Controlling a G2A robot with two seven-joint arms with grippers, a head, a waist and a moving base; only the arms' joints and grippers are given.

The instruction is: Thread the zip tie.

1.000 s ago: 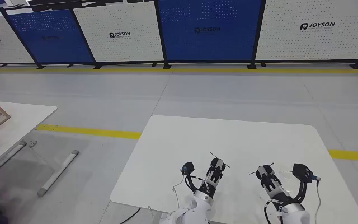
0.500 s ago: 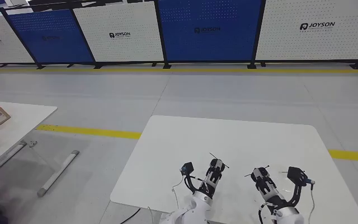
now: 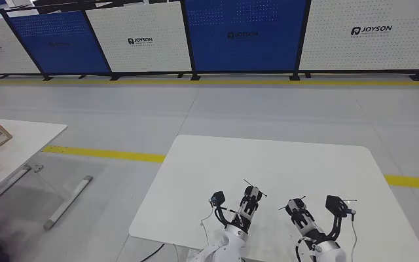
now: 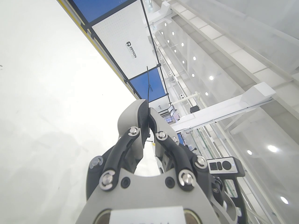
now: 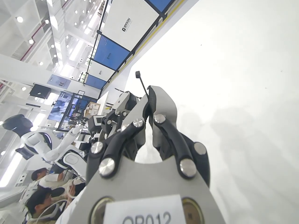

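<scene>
The zip tie (image 4: 148,92) is a thin black strip, and it is not threaded yet. Its pointy tail (image 4: 147,73) sticks out of the left gripper (image 4: 147,108), whose jaws are pressed together on the strip. The little square head (image 5: 137,73) of a second zip tie pokes out of the right gripper (image 5: 148,93), and those jaws pinch that strip near its middle.

The right tie's tail and the left tie's head face each other but are apart. So I think the big job is left: poke the tail through the hole in the head (a very small hole). No single strip runs between the two grippers.

Both arms are side by side above the near edge of the white table (image 3: 275,164), pointing away from the robot.
</scene>
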